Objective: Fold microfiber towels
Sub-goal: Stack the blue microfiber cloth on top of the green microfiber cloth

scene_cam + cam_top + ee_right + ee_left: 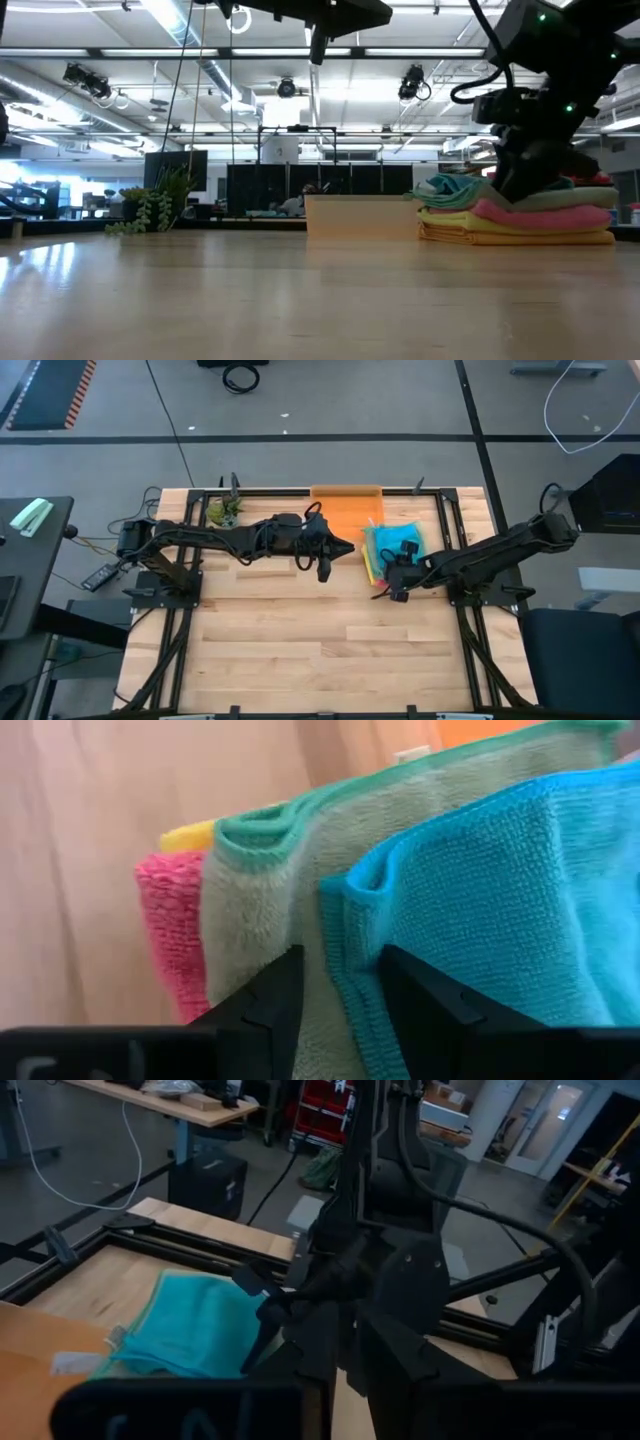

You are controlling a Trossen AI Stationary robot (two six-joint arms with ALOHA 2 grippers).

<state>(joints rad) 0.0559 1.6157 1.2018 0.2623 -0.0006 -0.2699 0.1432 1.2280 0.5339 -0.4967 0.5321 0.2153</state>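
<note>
I have the right gripper (393, 586) at the near edge of the towel stack (392, 550), beside the orange bin (347, 512). Its fingers (268, 1005) straddle the teal towel (480, 900) hem, not yet clamped. The left gripper (322, 570) hangs farther off; it is nearly closed.

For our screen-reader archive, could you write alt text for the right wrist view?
The right hand reaches into a stack of microfiber towels, its two dark fingers straddling the hemmed edge of the teal towel on top. Under it lie a sage green towel, a pink one and a sliver of yellow, on the wooden table.
</note>
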